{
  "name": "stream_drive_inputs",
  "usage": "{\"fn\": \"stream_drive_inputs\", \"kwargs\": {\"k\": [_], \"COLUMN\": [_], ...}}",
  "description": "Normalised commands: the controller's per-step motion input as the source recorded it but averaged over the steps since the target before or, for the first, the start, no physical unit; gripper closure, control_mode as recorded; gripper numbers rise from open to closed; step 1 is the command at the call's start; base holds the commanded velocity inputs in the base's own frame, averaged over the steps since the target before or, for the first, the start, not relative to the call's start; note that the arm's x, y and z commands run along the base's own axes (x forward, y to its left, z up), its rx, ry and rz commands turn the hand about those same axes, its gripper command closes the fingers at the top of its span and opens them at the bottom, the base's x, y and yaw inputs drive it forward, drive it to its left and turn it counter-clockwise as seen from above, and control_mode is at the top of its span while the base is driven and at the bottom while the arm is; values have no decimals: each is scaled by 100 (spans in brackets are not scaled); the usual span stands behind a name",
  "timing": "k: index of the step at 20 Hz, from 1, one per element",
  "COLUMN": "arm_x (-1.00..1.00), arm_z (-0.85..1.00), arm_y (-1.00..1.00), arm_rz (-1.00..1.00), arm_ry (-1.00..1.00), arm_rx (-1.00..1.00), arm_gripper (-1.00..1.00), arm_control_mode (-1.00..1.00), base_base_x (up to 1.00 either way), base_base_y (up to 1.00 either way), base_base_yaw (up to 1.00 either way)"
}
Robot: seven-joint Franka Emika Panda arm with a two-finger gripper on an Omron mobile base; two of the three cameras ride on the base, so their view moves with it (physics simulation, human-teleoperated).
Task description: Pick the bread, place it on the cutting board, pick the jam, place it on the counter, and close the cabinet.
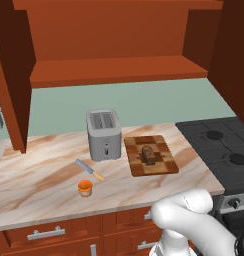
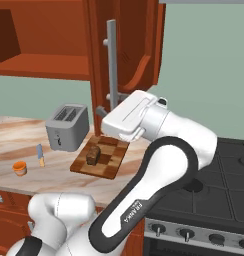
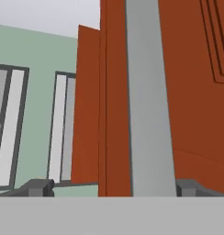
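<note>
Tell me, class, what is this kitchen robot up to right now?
The bread already lies on the cutting board, and the jam stands on the counter near a knife and a toaster. The arm has raised its open hand to the grey handle of the open cabinet door, fingers either side of the bar.

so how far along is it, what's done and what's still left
Done: the bread lies on the cutting board, and the jam stands on the counter near the knife. In hand: the gripper is open with the cabinet door's grey handle between its fingers. Left: closing the cabinet; both doors stand open.
</note>
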Motion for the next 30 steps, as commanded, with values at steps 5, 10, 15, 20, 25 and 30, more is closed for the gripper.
{"fn": "stream_drive_inputs", "kwargs": {"k": [5, 10, 15, 20, 25, 30], "arm_x": [0, 0, 0, 0, 0, 0], "arm_z": [0, 0, 0, 0, 0, 0], "arm_y": [37, 41, 47, 46, 39, 34], "arm_rz": [0, 0, 0, -2, -5, -7], "arm_ry": [4, 3, 0, 0, 0, 0], "arm_rx": [0, 0, 0, 0, 0, 0], "arm_gripper": [-100, -100, -100, -100, -100, -100], "arm_control_mode": [-100, -100, -100, -100, -100, -100], "base_base_x": [0, 0, 0, 0, 0, 0], "base_base_y": [0, 0, 0, 0, 0, 0], "base_base_yaw": [0, 0, 0, 0, 0, 0]}}
